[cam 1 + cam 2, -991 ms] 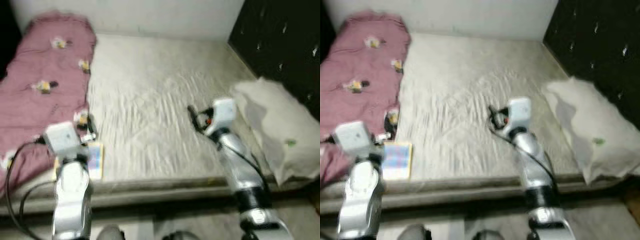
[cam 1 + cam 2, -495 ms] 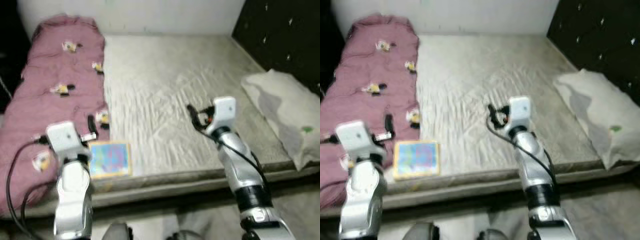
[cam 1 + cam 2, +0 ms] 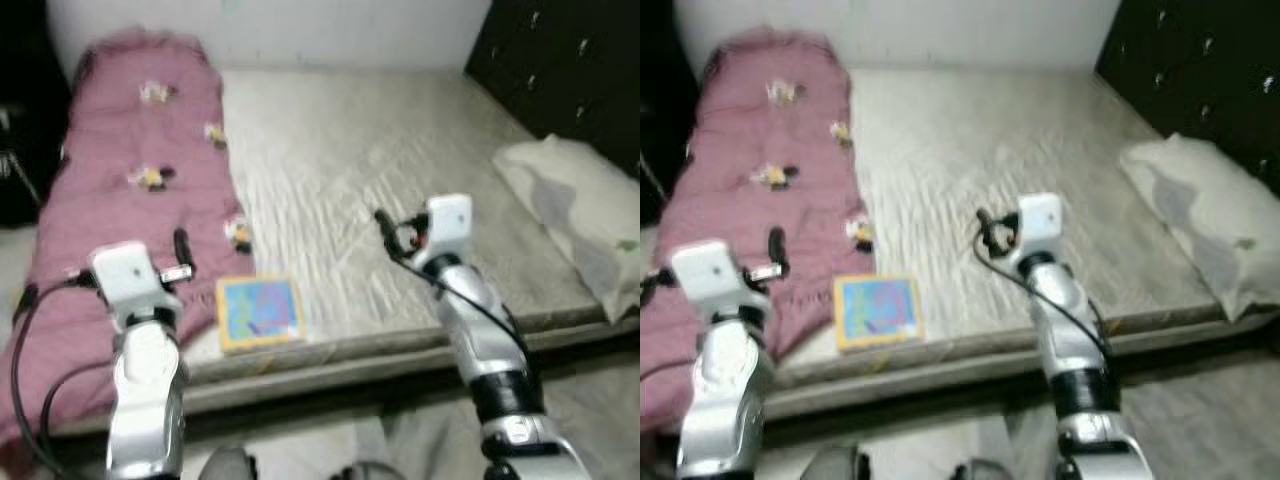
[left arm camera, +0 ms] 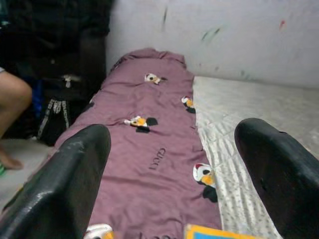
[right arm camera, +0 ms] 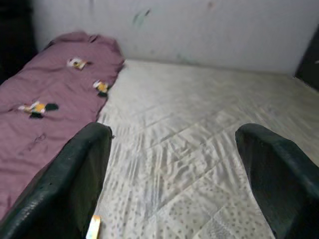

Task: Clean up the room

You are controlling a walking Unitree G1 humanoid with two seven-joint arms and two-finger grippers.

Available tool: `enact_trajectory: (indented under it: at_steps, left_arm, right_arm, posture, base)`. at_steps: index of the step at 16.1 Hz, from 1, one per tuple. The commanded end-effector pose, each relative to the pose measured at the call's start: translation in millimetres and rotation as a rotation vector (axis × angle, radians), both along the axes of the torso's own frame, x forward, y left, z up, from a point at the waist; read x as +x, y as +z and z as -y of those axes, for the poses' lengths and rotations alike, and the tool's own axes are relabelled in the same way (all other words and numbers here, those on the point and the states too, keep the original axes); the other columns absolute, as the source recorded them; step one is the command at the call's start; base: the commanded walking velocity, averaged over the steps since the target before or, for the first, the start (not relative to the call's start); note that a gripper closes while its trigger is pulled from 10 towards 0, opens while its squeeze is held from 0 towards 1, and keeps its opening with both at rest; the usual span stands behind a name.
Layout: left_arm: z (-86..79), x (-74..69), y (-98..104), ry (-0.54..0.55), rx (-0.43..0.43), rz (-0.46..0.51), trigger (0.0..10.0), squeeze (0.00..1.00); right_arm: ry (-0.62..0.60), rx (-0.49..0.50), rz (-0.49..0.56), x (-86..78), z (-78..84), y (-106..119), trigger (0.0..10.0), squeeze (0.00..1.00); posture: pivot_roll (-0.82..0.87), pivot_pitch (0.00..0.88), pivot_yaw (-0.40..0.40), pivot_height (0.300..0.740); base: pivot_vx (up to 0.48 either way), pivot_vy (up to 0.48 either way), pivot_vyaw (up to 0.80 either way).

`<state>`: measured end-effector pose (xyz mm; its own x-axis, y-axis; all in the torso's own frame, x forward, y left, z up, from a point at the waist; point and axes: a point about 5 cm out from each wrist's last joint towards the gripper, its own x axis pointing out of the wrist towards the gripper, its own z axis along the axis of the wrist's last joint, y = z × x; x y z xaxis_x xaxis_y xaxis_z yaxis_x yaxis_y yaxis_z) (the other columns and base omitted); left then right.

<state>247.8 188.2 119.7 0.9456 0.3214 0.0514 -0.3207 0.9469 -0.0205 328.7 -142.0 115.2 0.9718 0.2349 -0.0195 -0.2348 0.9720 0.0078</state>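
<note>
A colourful book [image 3: 258, 312] lies flat on the pale mattress [image 3: 370, 150] near the bed's front edge, beside a mauve blanket [image 3: 130, 200] printed with small penguins. My left gripper [image 4: 174, 129] is held up over the blanket's near end, left of the book, open and holding nothing. My right gripper [image 5: 173, 130] hovers over the middle of the mattress, to the right of the book, also open and holding nothing. Both sit well above the bed surface.
A cream pillow [image 3: 580, 225] lies at the bed's right end against a dark tufted headboard [image 3: 560, 60]. A white wall runs along the far side. A dark bag [image 4: 60, 109] and a person's leg [image 4: 10, 97] are on the floor left of the bed.
The whole picture has shifted to the right, so the camera has moved. The book now sits nearer the picture's middle. Both arms hold the same pose.
</note>
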Motion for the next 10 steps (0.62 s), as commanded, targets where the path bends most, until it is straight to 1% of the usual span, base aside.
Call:
enact_trajectory:
  at_steps: [1,6,10]
  left_arm:
    - [-4.6,-0.3,5.8,0.016,0.029,0.029,10.0,0.0]
    - [-1.4,-1.0,9.6,-0.036,0.02,0.058,10.0,0.0]
    - [-1.2,-1.4,10.3,-0.05,0.016,0.067,10.0,0.0]
  right_arm:
    - [0.012,0.009,0.03,2.8,-6.0,7.7,10.0,0.0]
    - [0.008,0.009,0.031,2.5,-5.4,7.5,10.0,0.0]
    - [0.007,0.008,0.034,2.8,-5.9,8.0,10.0,0.0]
  posture:
    - [0.05,0.0,-0.091,0.74]
    - [0.04,0.0,-0.088,0.74]
    - [0.04,0.0,-0.088,0.74]
  base:
    - [0.0,0.0,0.0]
    - [0.0,0.0,0.0]
    - [0.265,0.0,0.0]
